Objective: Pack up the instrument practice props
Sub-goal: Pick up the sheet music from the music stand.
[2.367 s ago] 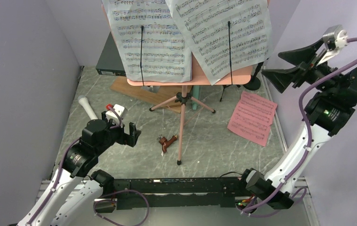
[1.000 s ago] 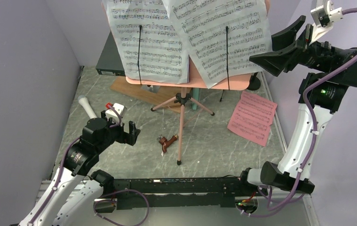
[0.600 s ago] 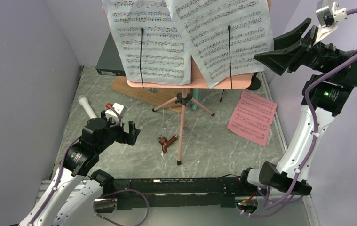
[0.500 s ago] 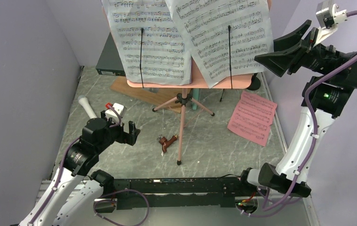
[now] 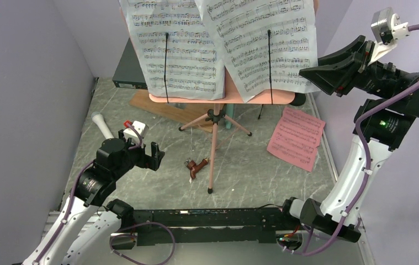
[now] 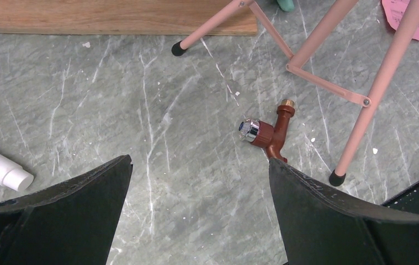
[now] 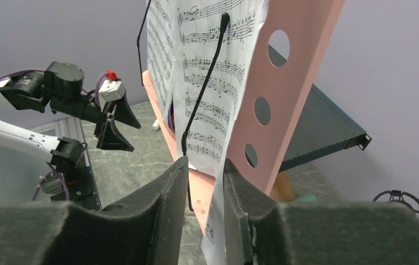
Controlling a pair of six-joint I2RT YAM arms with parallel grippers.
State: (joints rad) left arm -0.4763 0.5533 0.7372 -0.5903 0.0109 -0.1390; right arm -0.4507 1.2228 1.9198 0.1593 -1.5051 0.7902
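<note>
Fingers of the right gripper (image 7: 205,163) stand slightly apart around the edge of the right white music sheet (image 7: 218,105) on the pink stand (image 7: 284,72), far centre. The left gripper (image 6: 199,161) hangs wide open, empty, near left.

You lose the tops of both white pages (image 5: 176,49) and the pink stand (image 5: 218,97) past the overhead view's upper edge. They cover most of the grey box (image 5: 125,74). The green microphone (image 6: 285,4) is a sliver at the left wrist view's top edge (the white microphone (image 6: 1,170) runs off its left side). The right gripper (image 7: 204,165) does not yet pinch the page's edge.
</note>
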